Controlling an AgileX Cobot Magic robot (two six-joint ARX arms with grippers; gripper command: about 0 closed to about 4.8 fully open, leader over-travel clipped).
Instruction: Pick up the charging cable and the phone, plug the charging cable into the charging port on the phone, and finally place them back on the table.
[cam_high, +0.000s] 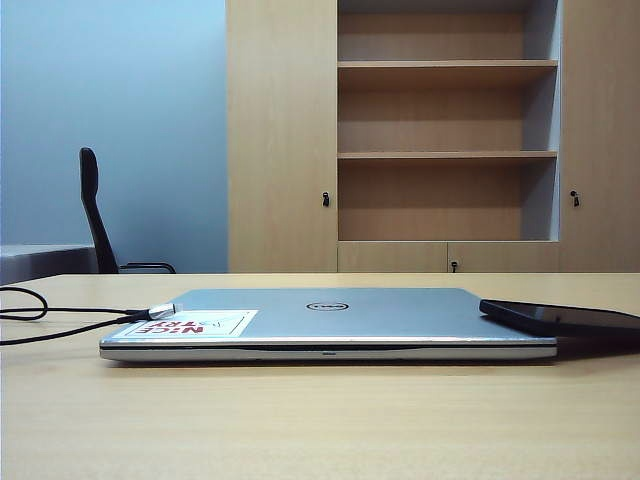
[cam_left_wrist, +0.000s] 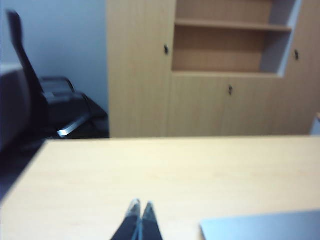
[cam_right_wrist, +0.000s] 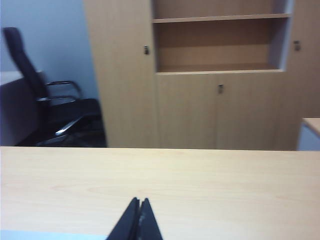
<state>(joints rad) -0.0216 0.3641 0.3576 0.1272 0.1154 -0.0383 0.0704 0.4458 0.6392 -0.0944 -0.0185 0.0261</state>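
Two grippers show only in their own wrist views, and neither appears in the exterior view. The left gripper (cam_left_wrist: 140, 206) has its fingers pressed together, holding nothing, above the table (cam_left_wrist: 165, 170), with a corner of the silver laptop (cam_left_wrist: 265, 227) just beside it. The right gripper (cam_right_wrist: 139, 202) is likewise closed and empty over bare tabletop, a pale strip of the laptop's edge at the frame's margin.

Only the exterior view shows all the task's things. The closed laptop (cam_high: 330, 325) lies on the table (cam_high: 320, 420). The phone (cam_high: 560, 318) rests on the laptop's right corner and juts past it. The charging cable (cam_high: 60, 318) runs in from the left, and its silvery plug tip lies on the laptop's left corner, well apart from the phone.

The lid bears a round Dell logo (cam_high: 326, 306) and a red-and-white sticker (cam_high: 188, 324) whose lettering is upside down and not clearly readable.

Beyond stand a black office chair (cam_high: 95, 215) and a wooden cabinet (cam_high: 445, 135) with open shelves.
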